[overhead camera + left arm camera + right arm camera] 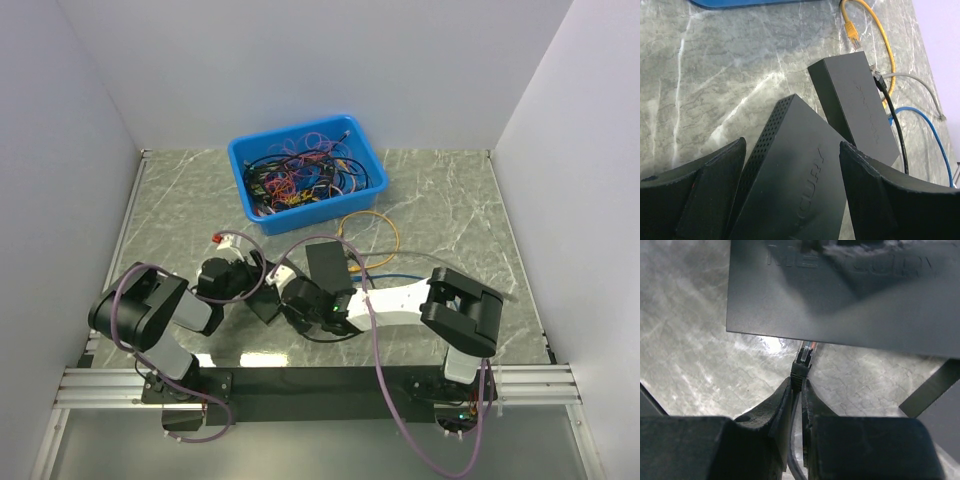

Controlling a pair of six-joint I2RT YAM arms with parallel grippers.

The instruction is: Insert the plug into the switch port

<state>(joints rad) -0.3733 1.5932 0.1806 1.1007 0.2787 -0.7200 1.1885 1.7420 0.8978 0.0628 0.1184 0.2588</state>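
Left wrist cam first: my left gripper (792,147) is spread really wide, fingers on either side of the switch (795,170), and both look pressed against its sides. I reckon I'm bracing it so it can't slide when the plug pushes in. Behind it sits a second black box (855,110) with a black cable (895,130) loose beside it, plus a yellow cable (885,45) lying loose.

Right wrist cam: my right gripper (797,384) is pinched nearly shut on the boot of the plug (804,354), with the clear tip right at the switch's edge. Gripping that far back leaves the tip free to enter. I can't tell if it's seated, since the ports are hidden.

Top cam adds the layout: both arms meet mid-table, with the blue bin (320,207) of spare cables well behind. It's too far out to show the plug at all.
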